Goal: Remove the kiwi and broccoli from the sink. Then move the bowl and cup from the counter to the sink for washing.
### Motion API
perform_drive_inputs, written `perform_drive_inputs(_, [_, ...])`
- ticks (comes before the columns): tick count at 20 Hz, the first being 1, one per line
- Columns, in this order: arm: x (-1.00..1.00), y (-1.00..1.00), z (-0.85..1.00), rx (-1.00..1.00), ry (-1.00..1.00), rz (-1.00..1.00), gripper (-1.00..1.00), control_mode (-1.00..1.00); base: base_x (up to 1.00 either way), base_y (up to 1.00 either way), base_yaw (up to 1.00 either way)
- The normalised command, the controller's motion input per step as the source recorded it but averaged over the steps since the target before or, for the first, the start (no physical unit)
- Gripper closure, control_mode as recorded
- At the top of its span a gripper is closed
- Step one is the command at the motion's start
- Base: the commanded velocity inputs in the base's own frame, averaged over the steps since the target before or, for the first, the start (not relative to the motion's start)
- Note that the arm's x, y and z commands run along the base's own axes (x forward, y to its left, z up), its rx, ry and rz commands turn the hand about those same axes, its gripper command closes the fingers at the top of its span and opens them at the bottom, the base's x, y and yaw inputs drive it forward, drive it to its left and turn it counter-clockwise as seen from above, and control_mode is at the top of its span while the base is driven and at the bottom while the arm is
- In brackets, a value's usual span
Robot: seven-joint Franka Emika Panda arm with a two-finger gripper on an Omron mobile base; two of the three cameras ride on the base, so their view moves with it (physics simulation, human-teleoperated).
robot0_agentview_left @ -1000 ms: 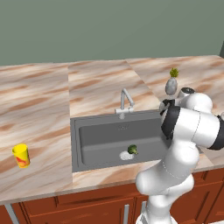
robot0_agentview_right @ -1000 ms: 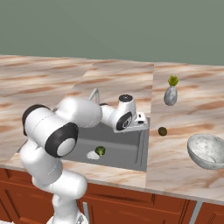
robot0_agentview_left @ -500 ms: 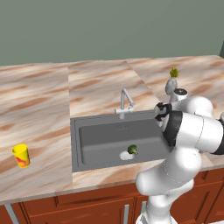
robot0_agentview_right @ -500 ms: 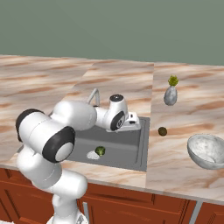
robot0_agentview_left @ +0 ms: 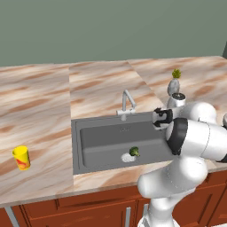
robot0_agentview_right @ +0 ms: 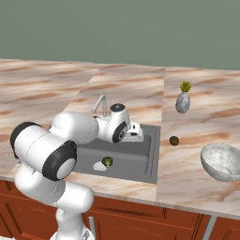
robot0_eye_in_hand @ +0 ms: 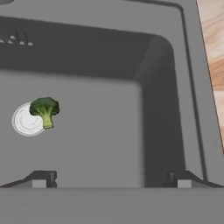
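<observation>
Hand view — broccoli (robot0_eye_in_hand: 44,110) in sink (robot0_eye_in_hand: 175,87), beside drain (robot0_eye_in_hand: 24,122).

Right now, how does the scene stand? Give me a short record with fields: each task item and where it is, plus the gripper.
kiwi: on the counter, right of the sink, apart from the bowl
broccoli: inside the sink, beside the round drain
bowl: on the counter, right of the sink
cup: upright on the counter, left of the sink
gripper: open, above the sink basin, holding nothing
remaining: broccoli out; bowl and cup into the sink
</observation>
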Motion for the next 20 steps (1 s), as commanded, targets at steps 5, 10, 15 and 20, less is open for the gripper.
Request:
perform_drive_inputs(5, [-0.04,0.25,-0.09,0.05,-0.04,-0.10,-1.00,-1.00,0.00,0.00,0.00])
perform_drive_inputs(10, [-0.01,0.23,-0.07,0.07,-0.02,-0.03,-1.00,-1.00,0.00,0.00,0.00])
perform_drive_inputs(15, [0.00,0.23,-0.10,0.06,-0.01,0.00,-1.00,-1.00,0.00,0.00,0.00])
perform_drive_inputs(20, [0.00,0.25,-0.10,0.04,-0.05,0.00,-1.00,-1.00,0.00,0.00,0.00])
